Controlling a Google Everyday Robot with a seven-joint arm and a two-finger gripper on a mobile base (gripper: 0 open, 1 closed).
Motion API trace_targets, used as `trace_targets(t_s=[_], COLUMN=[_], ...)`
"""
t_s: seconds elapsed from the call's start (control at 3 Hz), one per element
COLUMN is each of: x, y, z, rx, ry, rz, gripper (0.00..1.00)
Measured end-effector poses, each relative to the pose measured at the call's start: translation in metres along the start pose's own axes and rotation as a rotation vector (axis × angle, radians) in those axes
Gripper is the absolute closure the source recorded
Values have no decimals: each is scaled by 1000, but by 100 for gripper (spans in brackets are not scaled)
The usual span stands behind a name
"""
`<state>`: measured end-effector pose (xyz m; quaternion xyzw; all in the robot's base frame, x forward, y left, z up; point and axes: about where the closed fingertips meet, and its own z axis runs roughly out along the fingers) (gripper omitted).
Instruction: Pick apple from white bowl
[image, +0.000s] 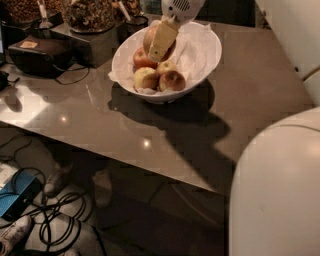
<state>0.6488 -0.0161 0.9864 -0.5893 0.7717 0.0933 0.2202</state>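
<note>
Gripper (162, 46) above rear of white bowl (192, 88), jaws clamped on apple (148, 37), one pale finger across its front. Apple looks raised off other apples (145, 78) on paper lining, hanging over bowl interior. Grasp judged done; left: lift past rim, carry clear of bowl

Glossy brown table (100, 131), floor cables (56, 226).
</note>
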Motion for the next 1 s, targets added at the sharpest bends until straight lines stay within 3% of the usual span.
trace_targets(t_s=[1.0], x=[-27], y=[80], z=[-49], rx=[-2], ry=[-78], rz=[-181], gripper=[100])
